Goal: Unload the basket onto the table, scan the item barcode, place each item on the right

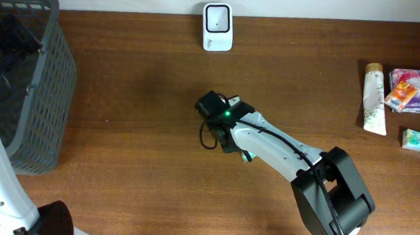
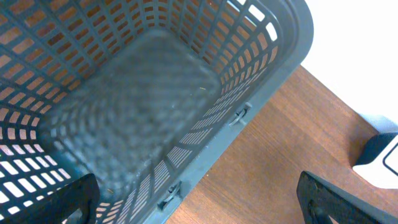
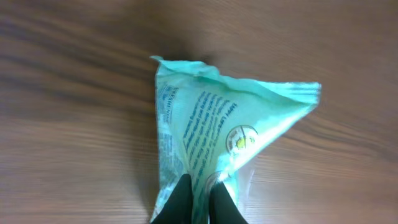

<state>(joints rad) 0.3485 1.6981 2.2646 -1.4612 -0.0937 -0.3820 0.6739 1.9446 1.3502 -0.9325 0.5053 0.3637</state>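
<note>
A mint-green foil packet [image 3: 217, 112] with blue print and a round logo hangs over the brown table in the right wrist view. My right gripper [image 3: 202, 185] is shut on its lower edge, which is pinched between the two black fingers. No barcode shows on the face I see. In the overhead view the right gripper [image 1: 212, 106] is at mid-table and hides the packet. The white scanner [image 1: 218, 27] stands at the back edge, some way beyond it. My left gripper [image 2: 199, 202] is open and holds nothing, with its fingers [image 2: 71, 199] straddling the basket's rim.
A grey mesh basket [image 1: 38, 83] fills the left side of the table, and its rim [image 2: 261, 93] runs under my left gripper. At the far right lie a white tube [image 1: 375, 99], a pink packet [image 1: 418, 91] and a small green box [image 1: 419, 141].
</note>
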